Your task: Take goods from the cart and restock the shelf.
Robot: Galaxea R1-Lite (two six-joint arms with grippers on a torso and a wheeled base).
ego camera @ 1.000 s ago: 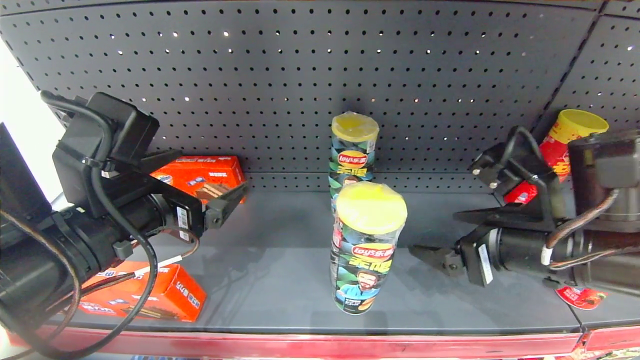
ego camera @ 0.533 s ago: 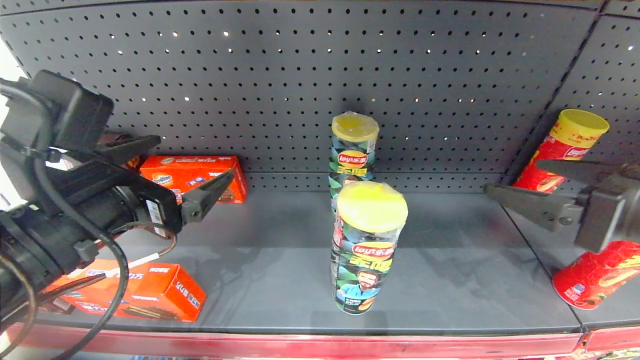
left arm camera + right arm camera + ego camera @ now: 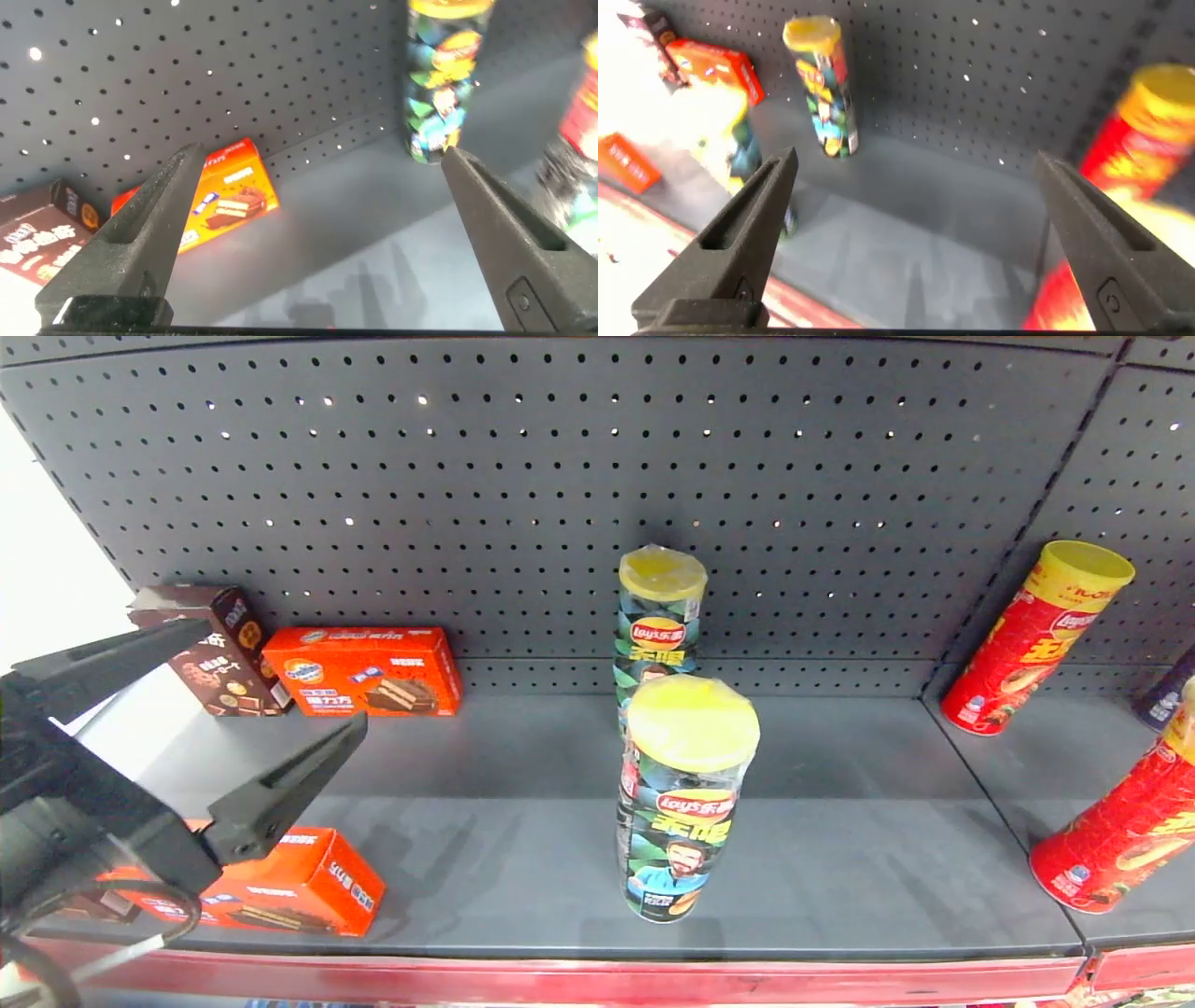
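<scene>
Two dark green chip cans with yellow lids stand upright mid-shelf, the front can (image 3: 689, 803) just ahead of the back can (image 3: 659, 616). My left gripper (image 3: 287, 672) hangs open and empty at the shelf's left end, above the front orange box (image 3: 289, 887). In the left wrist view the left gripper (image 3: 320, 154) frames an orange box (image 3: 229, 196) and a chip can (image 3: 434, 84). In the right wrist view my right gripper (image 3: 915, 159) is open and empty, facing the shelf from a distance, with a chip can (image 3: 822, 84) beyond it.
A rear orange box (image 3: 364, 670) and a brown box (image 3: 219, 649) lie against the pegboard at the left. Two red cans (image 3: 1032, 639) (image 3: 1120, 831) lean on the neighbouring shelf bay at the right. The grey shelf (image 3: 523, 840) has a red front lip.
Both arms have pulled back from the shelf. The right arm has left the head view to the right; the left gripper has withdrawn to the lower left. Cans and boxes stayed put.
</scene>
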